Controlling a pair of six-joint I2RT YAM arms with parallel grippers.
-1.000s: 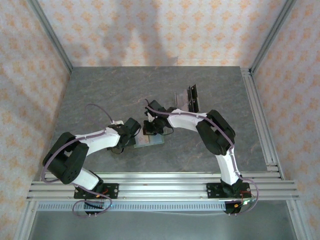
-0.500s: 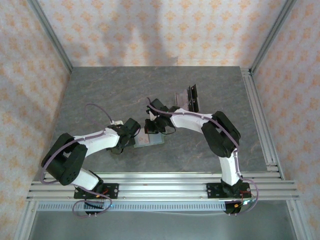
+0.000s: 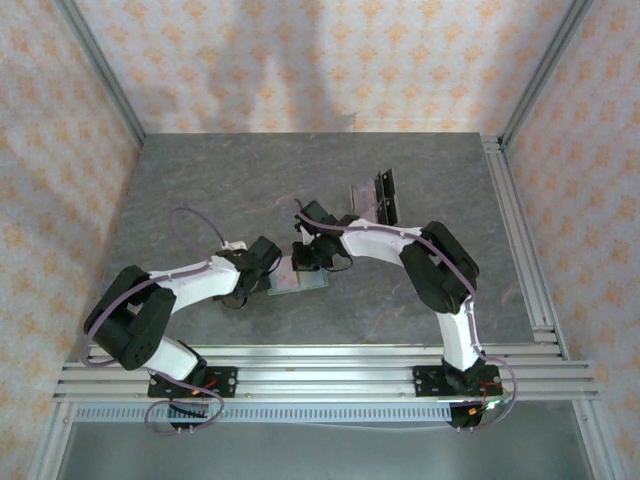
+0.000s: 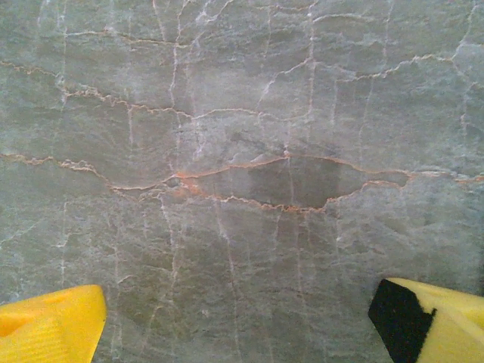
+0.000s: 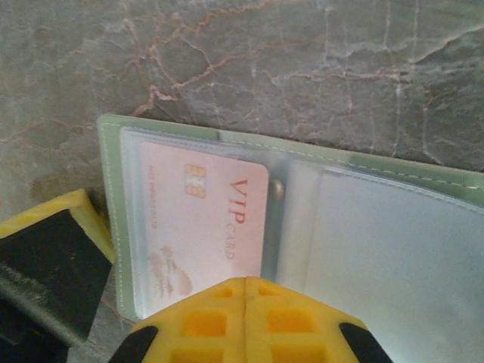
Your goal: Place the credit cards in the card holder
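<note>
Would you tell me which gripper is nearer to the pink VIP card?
Right. The right gripper, shut, sits over the near edge of the VIP card in the card holder; the left gripper, open, stands beside the holder, off the card.

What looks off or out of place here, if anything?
Nothing much stands out. The card holder lies open and flat on the table, with a pink VIP card seated square in one clear pocket, at the tips of the shut right hand. A dark stand sits further back.
</note>
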